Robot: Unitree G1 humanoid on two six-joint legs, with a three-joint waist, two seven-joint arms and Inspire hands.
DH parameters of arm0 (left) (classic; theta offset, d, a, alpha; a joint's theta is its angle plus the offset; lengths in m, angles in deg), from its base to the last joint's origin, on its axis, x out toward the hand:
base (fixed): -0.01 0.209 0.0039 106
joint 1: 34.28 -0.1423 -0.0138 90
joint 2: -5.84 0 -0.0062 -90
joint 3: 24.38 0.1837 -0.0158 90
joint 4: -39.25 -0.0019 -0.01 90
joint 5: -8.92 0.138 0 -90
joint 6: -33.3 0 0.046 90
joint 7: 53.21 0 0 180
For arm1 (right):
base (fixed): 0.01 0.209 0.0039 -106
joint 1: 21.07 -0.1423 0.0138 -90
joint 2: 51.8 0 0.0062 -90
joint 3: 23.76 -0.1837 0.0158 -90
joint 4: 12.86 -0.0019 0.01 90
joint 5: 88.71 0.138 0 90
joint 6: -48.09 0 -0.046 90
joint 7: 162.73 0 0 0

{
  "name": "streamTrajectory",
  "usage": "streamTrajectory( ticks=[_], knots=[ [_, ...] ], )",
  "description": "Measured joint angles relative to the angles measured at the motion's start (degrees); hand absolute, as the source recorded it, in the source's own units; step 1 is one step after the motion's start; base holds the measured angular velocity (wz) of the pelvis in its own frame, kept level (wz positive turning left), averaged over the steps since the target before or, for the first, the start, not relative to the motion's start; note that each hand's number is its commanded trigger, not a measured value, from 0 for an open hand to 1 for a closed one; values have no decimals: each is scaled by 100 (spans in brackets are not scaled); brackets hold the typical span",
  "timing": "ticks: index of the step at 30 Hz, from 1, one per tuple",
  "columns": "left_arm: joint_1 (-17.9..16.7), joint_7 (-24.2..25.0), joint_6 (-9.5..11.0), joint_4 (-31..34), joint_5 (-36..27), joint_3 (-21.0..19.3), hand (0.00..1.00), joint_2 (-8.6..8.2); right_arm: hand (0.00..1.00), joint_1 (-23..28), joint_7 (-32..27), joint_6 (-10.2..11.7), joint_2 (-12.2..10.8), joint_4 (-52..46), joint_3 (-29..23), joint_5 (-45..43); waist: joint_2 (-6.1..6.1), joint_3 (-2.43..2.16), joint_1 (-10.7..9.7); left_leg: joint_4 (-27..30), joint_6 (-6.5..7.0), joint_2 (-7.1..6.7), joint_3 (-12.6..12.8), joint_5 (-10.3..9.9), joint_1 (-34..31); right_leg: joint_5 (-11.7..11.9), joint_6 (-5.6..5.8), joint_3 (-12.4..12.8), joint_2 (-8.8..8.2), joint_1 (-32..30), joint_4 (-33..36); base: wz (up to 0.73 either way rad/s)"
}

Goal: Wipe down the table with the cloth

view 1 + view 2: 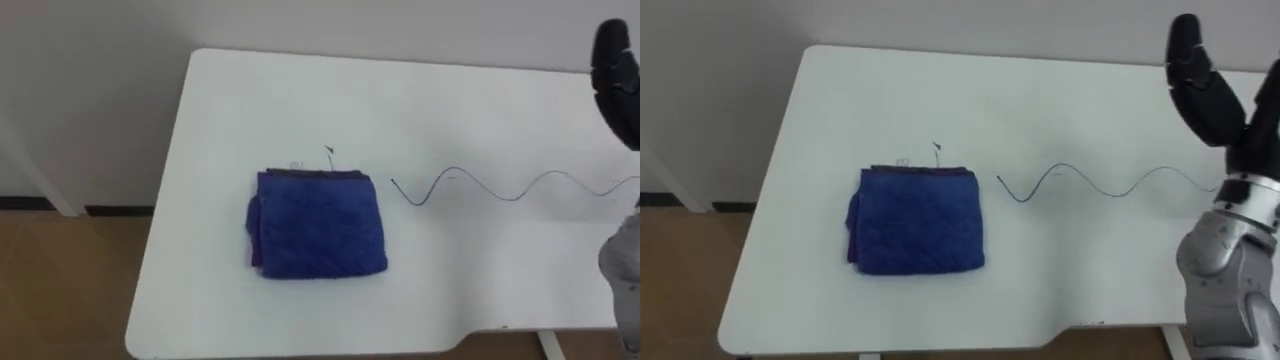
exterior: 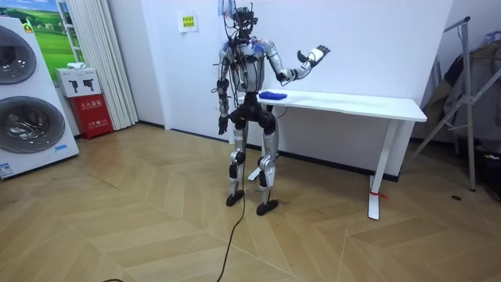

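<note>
The blue cloth (image 1: 318,222) lay folded and flat on the white worktop (image 1: 450,290), towards the end on the robot's left, with no hand on it. Judging by that, the wipe had not begun, and the step in hand was the reach for the cloth.

The right hand (image 1: 1212,100) hung in the air well to the right of the cloth and clear of the worktop. Its fingers (image 1: 1185,50) were straight and apart, holding nothing. The next move would call for that hand to come down and across to the left. It would need to land on the cloth with flat fingers or take hold of it, then carry it over the surface.

Just right of the cloth a thin dark wavy line (image 1: 455,171) ran along the worktop, probably the mark to be wiped away. A small dark fleck (image 1: 329,150) sat just beyond the cloth's far edge. Nothing stood between the raised hand and the cloth.

In the room view the robot stood upright at the cloth's end of the worktop. The left hand (image 2: 223,123) hung at its side, lower than the cloth; whether its fingers were apart or together I could not tell.

Well away from the cloth, at the room view's left, stood a washing machine (image 2: 23,94) and a red box (image 2: 92,116). A metal stand (image 2: 470,94) was off at the room view's right.
</note>
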Motion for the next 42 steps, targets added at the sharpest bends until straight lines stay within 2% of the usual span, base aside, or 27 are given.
streamTrajectory(
  ticks=[2,5,7,8,9,11,12,13,14,15,16,17,18,19,20,22,25,29,32,36,38,39,42],
  knots=[
    [12,0,14,1,3,131,0,14,0,-108,146,-8,0,-57,241,-155,-25,-14,44,-16,0,-8,-108,0,7,-4,-7,17,3,5,-3,8],
    [-4,0,26,1,22,133,0,22,0,-204,385,57,1,-308,593,-433,-43,-3,71,-29,0,5,-271,0,11,-25,-42,7,31,-30,40,10],
    [-27,-12,47,5,128,160,0,47,0,-302,523,62,8,-516,845,-645,-48,0,209,-32,-1,23,-580,1,32,-58,-95,4,57,-78,200,-13],
    [-39,-14,52,5,128,216,0,71,0,-362,557,81,8,-535,935,-683,-44,4,221,-36,-4,25,-621,2,38,-58,-95,3,64,-61,195,-6],
    [-37,-16,62,-15,124,305,0,91,0,-481,585,117,11,-540,1122,-789,-34,20,247,-49,-8,29,-633,5,94,-59,-97,-4,70,10,176,11],
    [31,-15,86,-12,130,422,0,99,0,-550,602,167,3,-541,1308,-1037,41,83,246,-73,-18,120,-983,13,242,-147,-202,-73,105,-93,538,7],
    [70,-17,143,-9,230,452,0,160,0,-554,623,229,-36,-543,1421,-1213,35,72,343,-75,-19,196,-1383,13,264,-360,-290,127,296,-288,470,-36],
    [126,-18,169,-9,386,380,0,266,0,-637,677,296,-72,-597,1615,-1372,-49,64,439,-44,-57,279,-1492,-9,207,-88,-533,347,646,-540,-140,-43],
    [136,-18,168,-31,446,331,0,287,0,-676,689,316,-61,-620,1746,-1515,-63,59,433,15,-141,324,-1482,-59,160,328,-648,306,746,-609,-254,-8],
    [97,-1,161,-86,470,351,0,274,0,-668,697,305,-55,-604,2017,-1714,-69,32,297,206,-475,402,-1276,-130,50,439,-687,215,722,-486,-171,44],
    [142,5,163,-78,471,438,0,219,0,-623,719,248,-87,-485,2219,-1733,-129,36,278,187,-554,361,-926,-145,-2,439,-687,565,599,-346,-181,69],
    [200,15,173,-79,470,516,0,207,0,-597,744,218,-122,-427,2240,-1738,-180,47,281,82,-553,338,-804,-143,-114,438,-685,751,515,-298,-214,87],
    [353,18,230,-52,476,679,0,187,0,-583,855,106,-162,-337,2246,-1725,-284,63,354,-239,-556,281,-596,37,-496,402,-620,957,328,-288,-231,79],
    [441,18,264,-3,514,845,0,177,0,-608,999,5,-156,-286,2290,-1749,-319,73,512,-214,-361,312,-188,707,-787,254,-381,974,198,-350,-133,49],
    [447,11,247,3,518,886,0,169,0,-616,1062,-40,-161,-235,2402,-1791,-281,52,654,-140,-367,259,-108,735,-761,196,-267,955,147,-380,-105,5],
    [363,-4,119,-27,641,897,0,198,0,-577,1202,11,-160,-213,2763,-2048,-253,62,844,-149,-361,141,-151,732,-678,177,-233,579,92,-327,-113,-5],
    [288,-12,33,-86,685,904,0,195,0,-353,1304,50,-163,-184,3084,-2413,-181,92,839,-184,-352,9,-243,727,-576,176,-231,337,17,-169,-114,9],
    [376,-15,53,-82,682,898,0,153,0,-199,1405,54,-163,-180,3168,-2594,-80,116,814,-185,-347,-23,-217,724,-601,154,-197,315,-17,-167,-115,-2],
    [413,-23,57,-89,682,894,0,142,0,-128,1417,54,-162,-180,3189,-2599,-59,92,803,-184,-345,-21,-194,722,-595,121,-147,300,-12,-170,-113,-4],
    [462,-25,62,-90,674,903,0,110,0,91,1412,60,-160,-181,3190,-2578,-9,54,775,-185,-340,-8,-194,719,-563,119,-146,227,-2,-129,-115,0],
    [466,-25,64,-90,675,901,0,111,0,191,1411,75,-128,-183,3189,-2585,22,35,764,-190,-287,-2,-187,686,-522,109,-149,174,6,-92,-113,0],
    [442,-25,67,-91,675,899,0,115,0,242,1412,101,-102,-183,3189,-2586,30,16,745,-225,-246,-4,-176,640,-491,77,-153,165,7,-81,-111,-8],
    [322,-25,62,-80,674,885,0,118,0,425,1412,133,-103,-189,3186,-2656,36,-7,729,-217,-243,-8,-107,635,-487,79,-154,117,-8,-67,-102,-12]
  ],
)
